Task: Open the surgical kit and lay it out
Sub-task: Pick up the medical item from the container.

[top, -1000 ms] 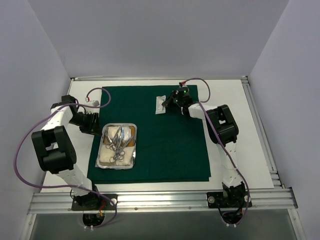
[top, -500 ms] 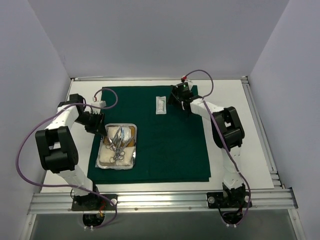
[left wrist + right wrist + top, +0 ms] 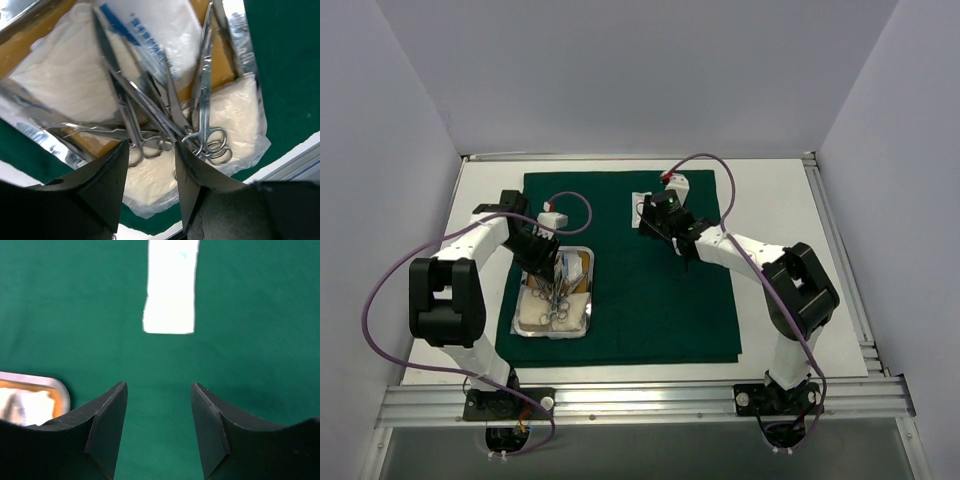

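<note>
The dark green cloth [image 3: 650, 290] lies spread flat over the white tabletop [image 3: 780, 200]. The steel tray [image 3: 589, 300] sits on its left part, toward the near side. The left pincer [image 3: 150, 172] hangs over the far end of that tray. Its fingers [image 3: 107, 175] stand apart with nothing clamped between them, and they look clear of the tray's contents. Through the gap I can see a crossed heap of steel instruments [image 3: 131, 117], their ring handles pointing toward the pincer. They lie on white gauze pads [image 3: 65, 85] and a blue-printed packet [image 3: 160, 35], and the tan liner [image 3: 20, 55] shows at the edges. Whether the longest piece is scissors or forceps I cannot tell. The right pincer [image 3: 159, 425] is over bare cloth near the far edge, to the right of the tray. It is released and its jaws are wide with only green between them. A small white packet [image 3: 170, 287] lies flat on the cloth just beyond its tips, and the overhead view shows that arm partly covering it.
</note>
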### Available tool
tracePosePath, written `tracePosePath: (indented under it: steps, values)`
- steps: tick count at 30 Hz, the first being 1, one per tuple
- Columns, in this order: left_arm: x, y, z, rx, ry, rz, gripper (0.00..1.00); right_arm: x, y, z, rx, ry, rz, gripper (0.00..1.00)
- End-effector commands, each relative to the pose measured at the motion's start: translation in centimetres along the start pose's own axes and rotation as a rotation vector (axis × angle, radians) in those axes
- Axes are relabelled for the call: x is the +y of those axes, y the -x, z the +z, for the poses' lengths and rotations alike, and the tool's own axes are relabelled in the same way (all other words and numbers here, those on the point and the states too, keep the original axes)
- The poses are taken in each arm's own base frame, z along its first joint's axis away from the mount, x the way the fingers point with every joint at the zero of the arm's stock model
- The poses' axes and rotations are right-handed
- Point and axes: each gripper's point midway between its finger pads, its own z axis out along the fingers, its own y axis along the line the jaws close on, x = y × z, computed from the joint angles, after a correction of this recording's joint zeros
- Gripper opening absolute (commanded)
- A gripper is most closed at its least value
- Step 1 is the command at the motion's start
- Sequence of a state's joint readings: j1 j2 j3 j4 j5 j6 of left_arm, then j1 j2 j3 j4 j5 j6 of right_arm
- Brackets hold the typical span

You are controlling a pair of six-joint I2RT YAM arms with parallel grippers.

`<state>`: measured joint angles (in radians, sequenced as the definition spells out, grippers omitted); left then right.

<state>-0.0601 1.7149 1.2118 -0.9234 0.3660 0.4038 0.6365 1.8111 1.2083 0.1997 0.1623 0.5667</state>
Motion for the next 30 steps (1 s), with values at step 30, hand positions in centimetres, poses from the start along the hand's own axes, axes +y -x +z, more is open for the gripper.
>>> tracePosePath:
  steps: [30]
  values:
    - [3.1,1.9,3.1,0.0,0.22,0.031,0.43,-3.4,-2.1,-1.2,-0.002,-0.087,0.046,0.48]
